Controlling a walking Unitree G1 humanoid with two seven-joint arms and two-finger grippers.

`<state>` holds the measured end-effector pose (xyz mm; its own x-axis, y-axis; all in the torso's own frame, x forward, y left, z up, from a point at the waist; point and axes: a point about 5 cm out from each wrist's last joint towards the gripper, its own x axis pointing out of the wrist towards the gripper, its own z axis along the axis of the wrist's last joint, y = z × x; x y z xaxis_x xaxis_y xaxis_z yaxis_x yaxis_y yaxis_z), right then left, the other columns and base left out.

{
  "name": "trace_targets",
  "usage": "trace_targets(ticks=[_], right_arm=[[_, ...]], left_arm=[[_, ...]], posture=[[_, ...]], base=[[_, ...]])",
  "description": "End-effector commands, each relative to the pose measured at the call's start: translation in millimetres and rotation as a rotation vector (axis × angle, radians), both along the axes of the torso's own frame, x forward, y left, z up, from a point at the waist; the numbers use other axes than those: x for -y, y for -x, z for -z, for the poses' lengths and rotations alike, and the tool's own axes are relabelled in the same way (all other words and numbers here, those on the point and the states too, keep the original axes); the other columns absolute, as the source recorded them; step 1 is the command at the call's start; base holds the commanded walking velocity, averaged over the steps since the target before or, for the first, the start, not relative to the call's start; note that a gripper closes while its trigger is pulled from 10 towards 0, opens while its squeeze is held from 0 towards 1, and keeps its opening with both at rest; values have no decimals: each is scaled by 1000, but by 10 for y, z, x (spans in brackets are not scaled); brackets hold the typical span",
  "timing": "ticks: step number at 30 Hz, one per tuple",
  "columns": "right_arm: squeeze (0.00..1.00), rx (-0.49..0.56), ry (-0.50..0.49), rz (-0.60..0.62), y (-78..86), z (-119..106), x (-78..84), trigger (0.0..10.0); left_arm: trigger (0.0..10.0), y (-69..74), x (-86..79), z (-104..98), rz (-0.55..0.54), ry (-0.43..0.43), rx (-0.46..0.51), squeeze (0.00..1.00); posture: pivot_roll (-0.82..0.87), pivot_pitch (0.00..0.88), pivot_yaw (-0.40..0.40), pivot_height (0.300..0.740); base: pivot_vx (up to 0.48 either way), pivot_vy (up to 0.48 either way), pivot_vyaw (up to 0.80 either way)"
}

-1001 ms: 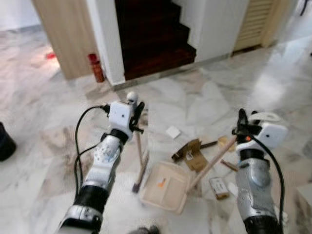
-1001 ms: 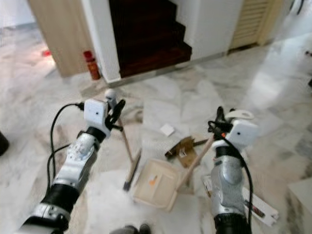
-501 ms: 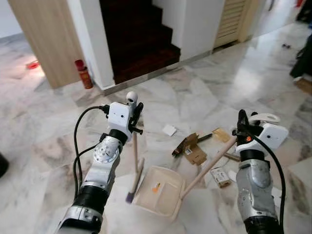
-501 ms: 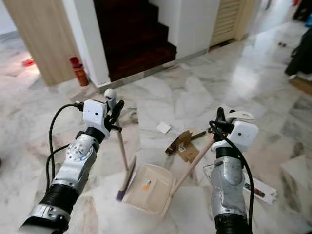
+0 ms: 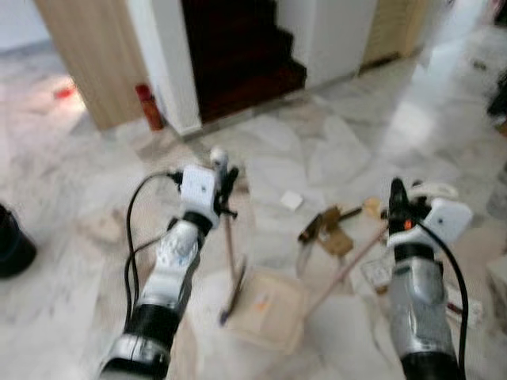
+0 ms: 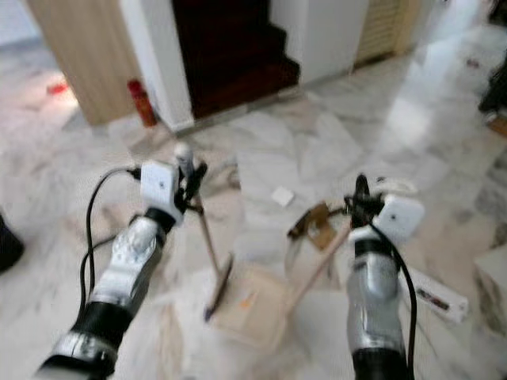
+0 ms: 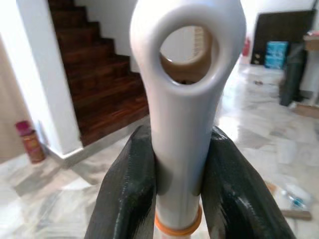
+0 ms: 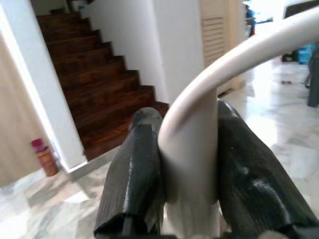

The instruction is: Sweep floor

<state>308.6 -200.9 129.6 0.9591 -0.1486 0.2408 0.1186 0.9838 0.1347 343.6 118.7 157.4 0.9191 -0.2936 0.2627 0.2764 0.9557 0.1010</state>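
While both pairs of black fingers [image 7: 130, 199] are pinching their handles, the left gripper [image 5: 224, 184] is holding the broom [image 5: 232, 261] and the right gripper [image 5: 394, 207] the dustpan [image 5: 268, 309], which is lying on the marble floor [image 5: 71, 198] near cardboard scraps [image 5: 329, 233]. Sweeping well probably means short strokes toward the pan's lip, held flat. Wrist views are showing the clamped grips; head views are showing the litter.

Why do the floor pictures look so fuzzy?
Left eye view and right eye view: smeared with motion blur, so the dustpan and scraps look soft, with bright glare on the marble floor. Left wrist view: broom handle sharp, room behind hazy. Right wrist view: dustpan handle fairly clear.
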Motion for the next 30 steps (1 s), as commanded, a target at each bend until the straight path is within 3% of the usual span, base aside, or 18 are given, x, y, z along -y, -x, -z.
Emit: trace_targets(ticks=[1,23,30], right_arm=[[0,60,-33,10,-11,-126,20,10000],[0,54,-21,-1,-17,-126,9,10000],[0,52,-16,-3,-21,-126,-4,10000]], left_arm=[[10000,-10,17,-140,3,-11,59,0],[10000,-7,2,-135,-4,-15,54,0],[10000,-8,-5,-141,-5,-18,54,0]], posture=[[70,65,11,740],[73,83,9,740],[75,84,9,740]], base=[[0,274,0],[0,273,0],[0,271,493]])
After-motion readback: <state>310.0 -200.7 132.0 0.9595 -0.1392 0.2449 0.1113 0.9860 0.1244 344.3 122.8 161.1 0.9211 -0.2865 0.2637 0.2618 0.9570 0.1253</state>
